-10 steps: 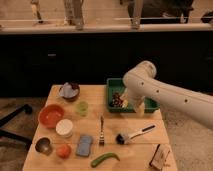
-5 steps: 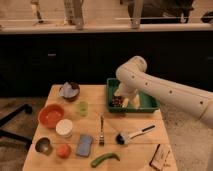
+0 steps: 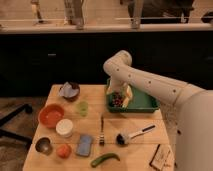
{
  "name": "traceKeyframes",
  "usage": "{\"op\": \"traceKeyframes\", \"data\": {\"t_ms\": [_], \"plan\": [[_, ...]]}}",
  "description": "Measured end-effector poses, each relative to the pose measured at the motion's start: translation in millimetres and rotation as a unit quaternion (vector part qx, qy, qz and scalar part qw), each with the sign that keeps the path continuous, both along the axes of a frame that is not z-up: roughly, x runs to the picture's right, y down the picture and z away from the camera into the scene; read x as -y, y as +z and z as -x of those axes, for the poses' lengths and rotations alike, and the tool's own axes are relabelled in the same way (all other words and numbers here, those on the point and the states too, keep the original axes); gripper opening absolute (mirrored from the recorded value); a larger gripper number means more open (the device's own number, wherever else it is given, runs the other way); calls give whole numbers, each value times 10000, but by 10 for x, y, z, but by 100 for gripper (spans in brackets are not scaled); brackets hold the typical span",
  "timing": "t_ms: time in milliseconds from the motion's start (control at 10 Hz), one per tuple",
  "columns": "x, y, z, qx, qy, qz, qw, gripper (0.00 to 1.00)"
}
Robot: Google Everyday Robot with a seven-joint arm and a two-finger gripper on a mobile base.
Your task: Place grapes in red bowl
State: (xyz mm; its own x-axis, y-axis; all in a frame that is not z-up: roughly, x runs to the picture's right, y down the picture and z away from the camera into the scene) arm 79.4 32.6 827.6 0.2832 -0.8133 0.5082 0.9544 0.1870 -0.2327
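Note:
The grapes [image 3: 117, 99], a small dark red-purple cluster, lie in the left end of the green tray [image 3: 142, 105]. My gripper [image 3: 119, 96] hangs straight down over the tray, right at the grapes, at the end of the white arm that comes in from the right. The red bowl [image 3: 50, 115], shallow and orange-red, sits empty on the left part of the wooden table [image 3: 135, 150], well left of the gripper.
A dark brown bowl with blue-grey cloth [image 3: 70, 91], a green cup [image 3: 82, 108], a white cup [image 3: 64, 128], a metal cup [image 3: 43, 145], a tomato-like fruit [image 3: 63, 150], a blue sponge [image 3: 84, 145], a fork [image 3: 101, 132], a brush [image 3: 134, 134] and a green pepper [image 3: 104, 159] lie on the table.
The arm has swung left and its elbow has risen; the gripper has moved over the left end of the green tray at the grapes.

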Motion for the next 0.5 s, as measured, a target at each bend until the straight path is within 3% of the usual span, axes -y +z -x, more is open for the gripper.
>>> {"op": "traceKeyframes", "data": {"t_ms": [200, 500], "plan": [[24, 139, 13, 39, -130, 149, 9998, 80], [22, 140, 3, 36, -122, 161, 9998, 80]]}}
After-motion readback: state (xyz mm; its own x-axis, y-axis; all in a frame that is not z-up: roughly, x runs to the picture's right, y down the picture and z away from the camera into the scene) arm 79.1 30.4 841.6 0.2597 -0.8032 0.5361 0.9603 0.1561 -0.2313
